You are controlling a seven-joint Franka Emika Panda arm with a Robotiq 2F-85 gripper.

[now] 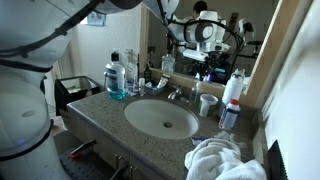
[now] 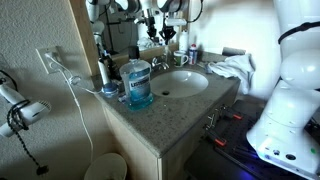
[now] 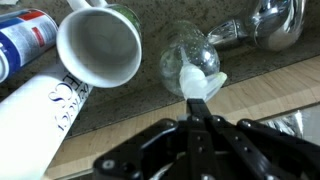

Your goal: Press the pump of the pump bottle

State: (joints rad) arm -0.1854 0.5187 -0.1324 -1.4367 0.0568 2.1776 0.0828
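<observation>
In the wrist view I look down on the pump bottle (image 3: 188,52), pale and translucent, standing on the speckled counter. Its whitish pump (image 3: 200,80) is just ahead of my gripper (image 3: 196,100). The fingers are shut together with nothing between them, and their tip overlaps the pump's near edge. I cannot tell whether they touch it. In an exterior view the pump bottle (image 1: 229,117) stands at the counter's back right, and my gripper (image 1: 207,48) hangs above that corner in front of the mirror.
A white mug (image 3: 100,45) (image 1: 207,103) and a taller white bottle (image 3: 45,105) (image 1: 233,88) stand close beside the pump bottle. The faucet (image 3: 275,25), the sink basin (image 1: 160,118), a wide bottle of blue liquid (image 1: 117,80) (image 2: 138,85) and a white towel (image 1: 220,160) are also here.
</observation>
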